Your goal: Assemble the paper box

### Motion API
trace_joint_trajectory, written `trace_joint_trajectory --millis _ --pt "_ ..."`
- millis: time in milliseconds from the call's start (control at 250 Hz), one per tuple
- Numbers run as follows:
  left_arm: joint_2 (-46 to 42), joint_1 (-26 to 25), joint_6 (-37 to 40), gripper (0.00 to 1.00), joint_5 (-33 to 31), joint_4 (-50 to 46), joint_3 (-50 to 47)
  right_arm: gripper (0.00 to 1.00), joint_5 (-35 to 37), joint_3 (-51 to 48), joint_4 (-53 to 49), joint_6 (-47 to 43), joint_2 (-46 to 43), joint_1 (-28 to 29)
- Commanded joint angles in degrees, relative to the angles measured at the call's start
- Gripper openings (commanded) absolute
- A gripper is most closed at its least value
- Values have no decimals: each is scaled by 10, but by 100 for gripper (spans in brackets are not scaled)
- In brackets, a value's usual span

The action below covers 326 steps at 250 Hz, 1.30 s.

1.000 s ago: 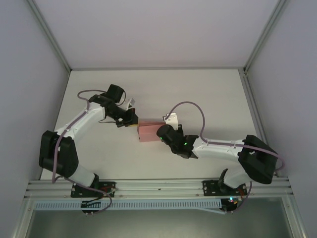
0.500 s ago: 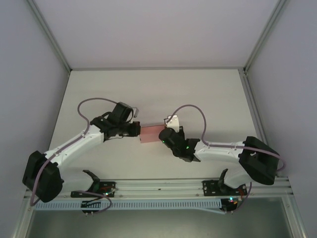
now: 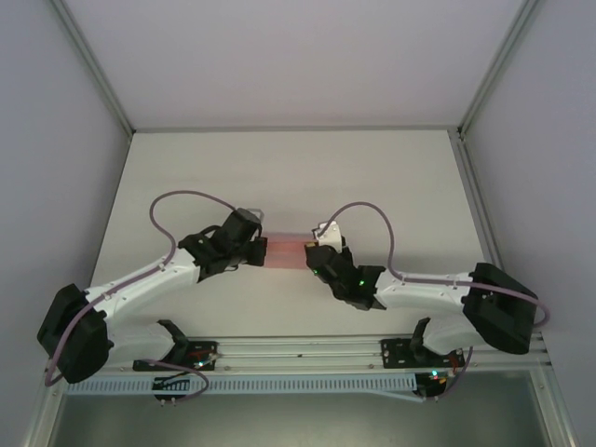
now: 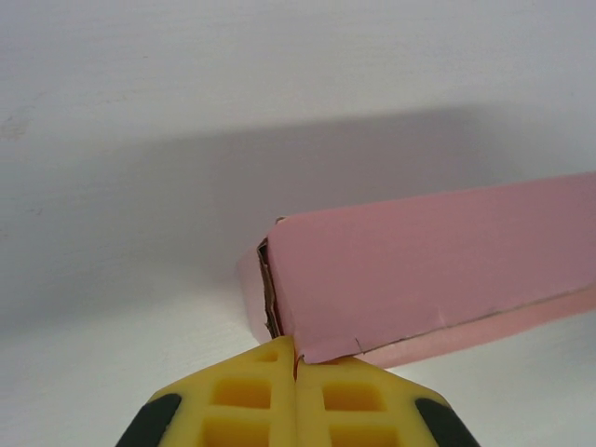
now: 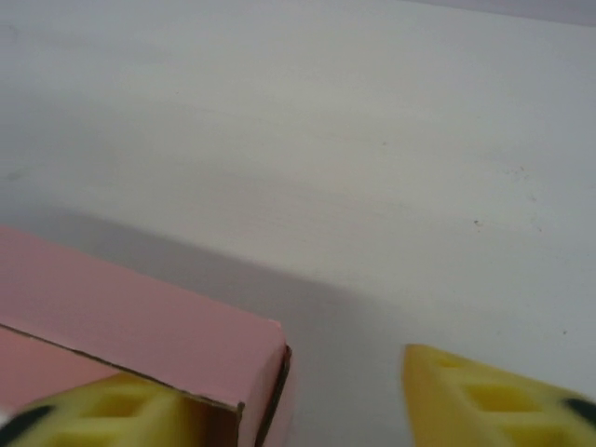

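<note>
The white table [image 3: 372,177] lies inside an enclosure with pale walls [image 3: 56,140]. Both arms reach inward over it and meet near its middle. The left arm [image 3: 140,279] comes in from the left and the right arm [image 3: 428,284] from the right.

Between their heads lies the paper box [image 3: 287,251], a small flat pink rectangle. Its long sides run left to right, and it sits closer to the near edge than to the far wall.

The left gripper [image 4: 296,358] is at the box's left end and is clenched, its two yellow fingers [image 4: 247,396] pressed together with no gap. The lower corner of the box touches their tips right at the seam. At that end a narrow dark slit shows along the edge of the pink card, so the flap is not fully flush. What is inside cannot be made out.

The right gripper [image 5: 293,372] is at the box's right end and is released, with its jaws standing apart. One finger [image 5: 102,410] overlaps the pink top face. The other finger [image 5: 494,391] is clear of the box, with bare table between it and the box's corner.
</note>
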Motion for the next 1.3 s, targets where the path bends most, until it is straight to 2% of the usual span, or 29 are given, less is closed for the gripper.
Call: trace_joint_trajectory --millis 0,92,128,284,383,539,643,763,918,1014,1114,1190,1298 --pt "20 -9 -19 0 -3 -58 -24 74 -94 -12 -34 -10 -40 3" --pt "21 -10 -20 0 -2 -59 -20 99 -129 -28 -29 -11 -86 -10" --pt "22 -11 -21 0 -2 -60 -19 100 -150 -36 -25 -17 -105 -16" --pt "21 -13 -20 0 -2 -61 -16 100 -171 -60 4 22 -179 -55" --pt "20 -15 -16 0 -2 -61 -11 100 -188 -50 6 40 -186 -90" --pt "25 -16 -8 0 -1 -65 -2 99 -224 34 -76 72 -109 -138" --pt "27 -17 -6 0 -2 -63 0 95 -226 69 -125 86 -53 -152" --pt "28 -18 2 0 -1 -63 0 91 -229 45 -110 107 -23 -153" --pt "35 -18 22 0 0 -84 9 80 -232 -15 -62 146 11 -153" --pt "31 -19 29 8 3 -95 18 70 -240 -40 -49 165 20 -152" --pt "15 -19 37 23 20 -103 26 65 -247 -61 -29 178 21 -146" --pt "-3 -19 46 39 50 -106 35 61 -242 -69 -27 189 22 -140" --pt "-26 -18 46 49 50 -123 45 56 -230 -74 -27 199 25 -133"
